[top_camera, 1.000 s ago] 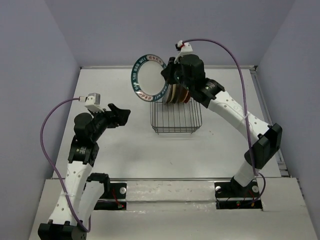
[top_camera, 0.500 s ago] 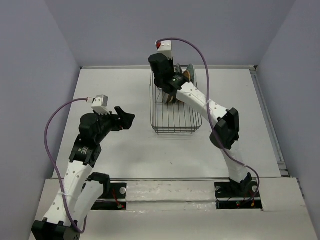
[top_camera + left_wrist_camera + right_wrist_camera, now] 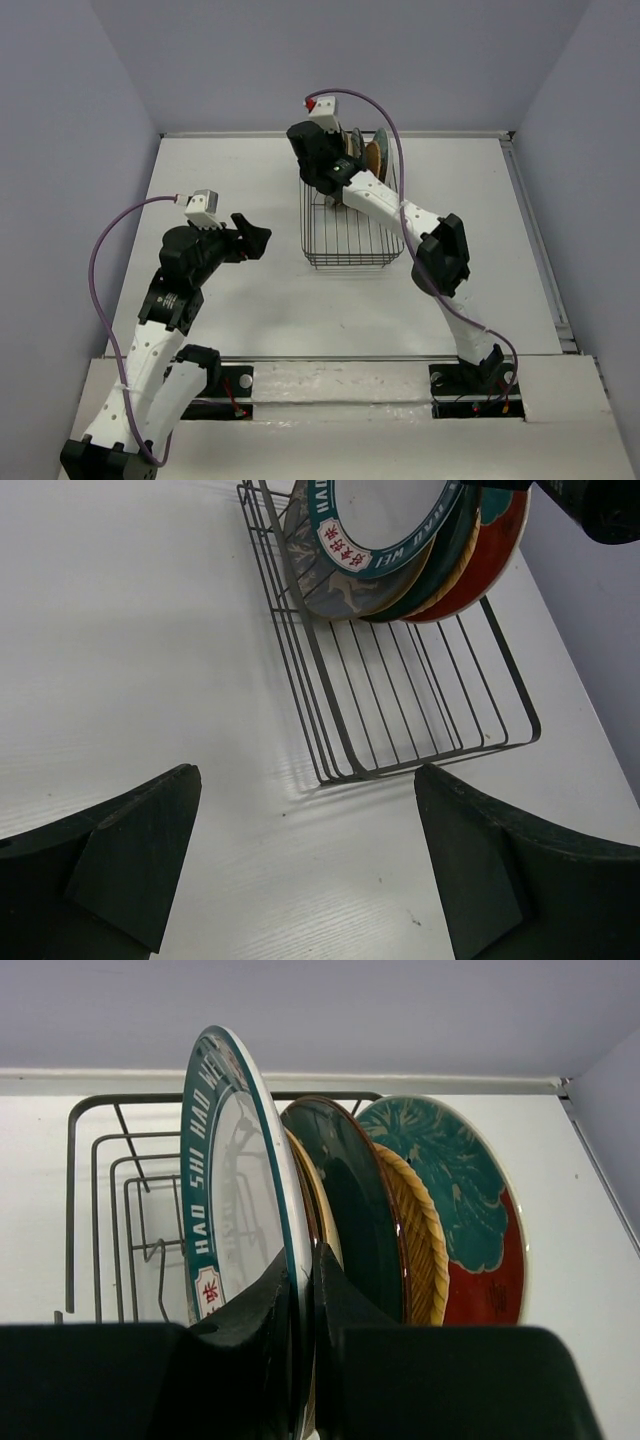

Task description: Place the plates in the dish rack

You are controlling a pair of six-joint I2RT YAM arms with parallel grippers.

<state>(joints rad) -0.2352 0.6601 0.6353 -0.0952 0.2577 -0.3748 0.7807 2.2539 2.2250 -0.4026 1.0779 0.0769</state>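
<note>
My right gripper (image 3: 303, 1260) is shut on the rim of the white plate with a dark teal rim (image 3: 235, 1190) and holds it upright at the far end of the black wire dish rack (image 3: 352, 262). To the right of it stand the dark teal glazed plate (image 3: 350, 1200), the wooden plate (image 3: 425, 1245) and the teal-and-red plate (image 3: 460, 1190). In the left wrist view a grey patterned plate (image 3: 322, 578) leans under the white one (image 3: 385, 510). My left gripper (image 3: 255, 236) is open and empty, left of the rack above the table.
The near half of the rack (image 3: 400, 710) holds only bare wires. A grey wall runs close behind the rack, and side walls bound the white table (image 3: 220, 180).
My right gripper has swung the teal-rimmed plate from above and left of the rack's far end down into the rack beside the other plates. The left arm has shifted slightly.
</note>
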